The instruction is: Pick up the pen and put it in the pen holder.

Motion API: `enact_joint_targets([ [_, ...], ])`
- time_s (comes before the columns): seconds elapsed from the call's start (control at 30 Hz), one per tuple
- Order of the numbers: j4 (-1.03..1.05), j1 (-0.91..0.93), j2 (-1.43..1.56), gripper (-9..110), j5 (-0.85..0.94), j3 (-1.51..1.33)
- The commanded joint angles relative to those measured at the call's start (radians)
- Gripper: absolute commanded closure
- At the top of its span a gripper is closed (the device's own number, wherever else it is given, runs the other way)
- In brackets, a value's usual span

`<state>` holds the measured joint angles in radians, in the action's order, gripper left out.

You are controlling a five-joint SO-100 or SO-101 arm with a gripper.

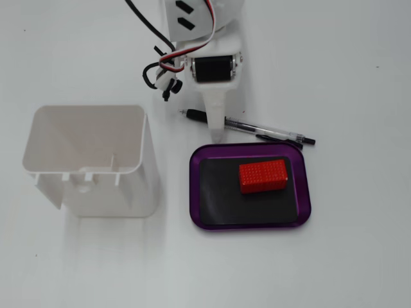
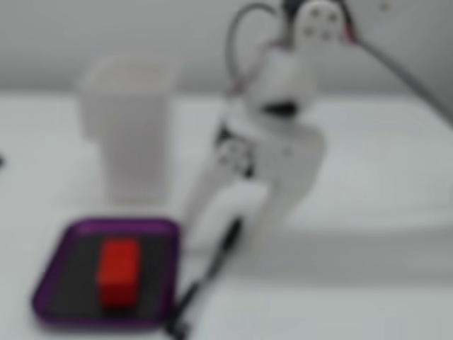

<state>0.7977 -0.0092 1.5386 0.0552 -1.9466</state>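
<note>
On the left of the top-down fixed view stands the tall white plastic box, the pen holder (image 1: 90,160). It sits upright on the white counter (image 1: 359,77), with small notched tabs along its near rim. In the other fixed view, which is very blurry, the pen holder (image 2: 127,131) stands at the back left.

Next comes the white robot arm (image 1: 205,38), reaching in from the top edge. Its gripper (image 1: 217,131) points down over the slim pen with the clear barrel and black grip (image 1: 257,129). The pen lies flat on the counter, just above the tray, well apart from the pen holder. One white finger crosses over the pen's black front part. In the blurry view the gripper (image 2: 223,237) has its two fingers spread apart, one on each side of the pen (image 2: 205,280). It is not holding anything.

Further right is the flat purple tray with a black inside (image 1: 307,186). A small red block (image 1: 262,175) lies on it. The pen's black push button end sticks out past the tray's top right corner.
</note>
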Motion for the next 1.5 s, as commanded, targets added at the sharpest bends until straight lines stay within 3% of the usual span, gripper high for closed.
enact_joint_targets([
  [0.0,-0.002,-0.044,-0.015,83,-0.002,0.023],
  [0.33,0.005,-0.098,-0.023,103,0.058,0.044],
  [0.6,0.14,-0.083,0.005,102,0.064,0.058],
  [0.83,0.293,0.028,0.396,102,0.103,0.064],
  [1.03,0.44,0.146,0.653,102,0.1,0.262],
  [1.23,0.44,0.241,0.571,102,0.095,0.471],
  [1.47,0.44,0.35,0.137,102,0.089,0.802],
])
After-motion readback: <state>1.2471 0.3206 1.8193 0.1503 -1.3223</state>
